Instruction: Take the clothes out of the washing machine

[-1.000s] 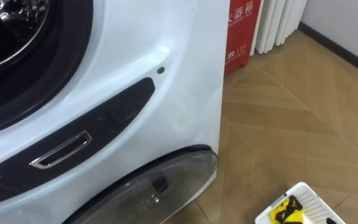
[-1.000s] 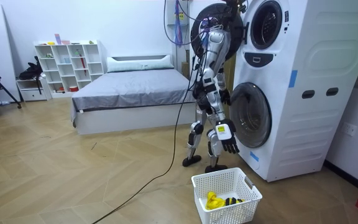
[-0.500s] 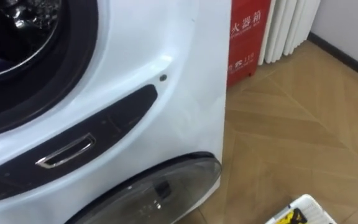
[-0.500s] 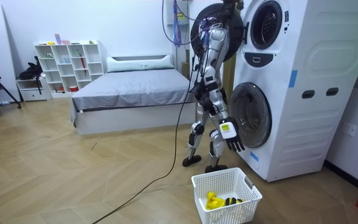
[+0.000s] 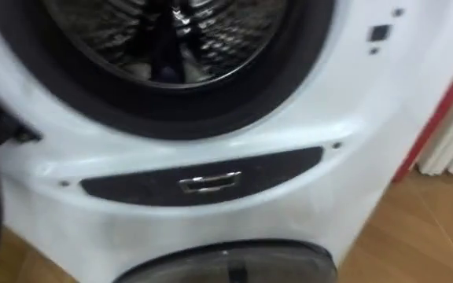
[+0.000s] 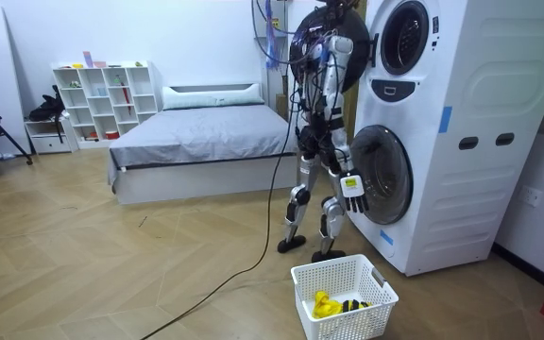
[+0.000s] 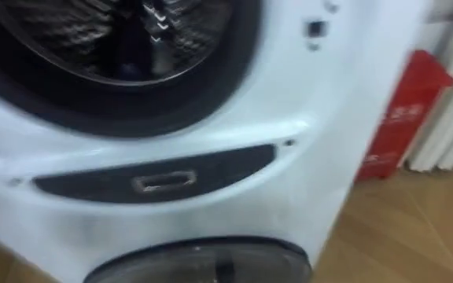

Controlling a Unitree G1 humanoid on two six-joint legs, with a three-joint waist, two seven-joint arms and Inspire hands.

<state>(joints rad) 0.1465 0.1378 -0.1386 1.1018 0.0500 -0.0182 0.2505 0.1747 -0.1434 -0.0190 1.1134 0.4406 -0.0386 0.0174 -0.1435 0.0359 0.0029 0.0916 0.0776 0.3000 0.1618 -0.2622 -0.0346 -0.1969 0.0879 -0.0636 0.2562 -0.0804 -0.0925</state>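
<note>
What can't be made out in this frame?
In the upper drum: eye views, dark and blurred; clothes cannot be confirmed.
The lower door: cut off by the eye views' bottom edge.
The yellow thing in the basket: room view, too small to identify.

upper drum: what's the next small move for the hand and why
Probably raise the right hand toward the open upper drum: it hangs low by the lower door, and something dark, likely clothes, lies inside.
</note>
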